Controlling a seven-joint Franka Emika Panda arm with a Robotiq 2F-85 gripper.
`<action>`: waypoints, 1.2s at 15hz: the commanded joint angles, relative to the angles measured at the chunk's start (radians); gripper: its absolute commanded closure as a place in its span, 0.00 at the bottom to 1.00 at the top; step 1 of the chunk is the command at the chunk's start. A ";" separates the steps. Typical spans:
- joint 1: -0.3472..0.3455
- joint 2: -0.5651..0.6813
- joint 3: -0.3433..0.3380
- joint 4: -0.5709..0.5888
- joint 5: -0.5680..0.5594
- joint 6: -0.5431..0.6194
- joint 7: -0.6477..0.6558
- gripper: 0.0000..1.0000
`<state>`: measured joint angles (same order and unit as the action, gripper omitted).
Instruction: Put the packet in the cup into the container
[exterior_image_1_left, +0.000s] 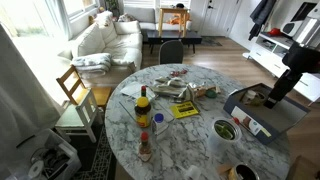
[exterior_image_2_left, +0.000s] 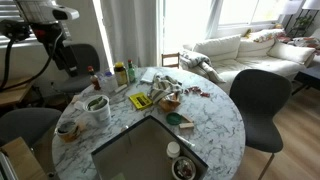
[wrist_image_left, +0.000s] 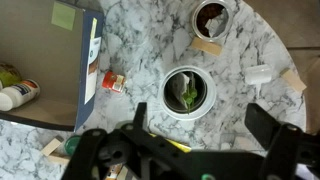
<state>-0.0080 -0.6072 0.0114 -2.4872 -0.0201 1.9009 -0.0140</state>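
We see the marble surface spread beneath the end effector, which hangs above it with its jaws spread wide and nothing between them. The container lies close to it, on the surface. The cup stands right below, just ahead of the jaws, and the green packet lies inside it.

Marble round table — white sofa, bright windows.
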 joint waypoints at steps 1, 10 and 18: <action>0.004 0.000 -0.003 0.002 -0.002 -0.003 0.002 0.00; 0.004 0.000 -0.003 0.002 -0.002 -0.003 0.002 0.00; 0.093 0.174 0.029 0.108 0.082 0.133 -0.032 0.00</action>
<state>0.0256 -0.5701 0.0232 -2.4608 -0.0008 1.9541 -0.0263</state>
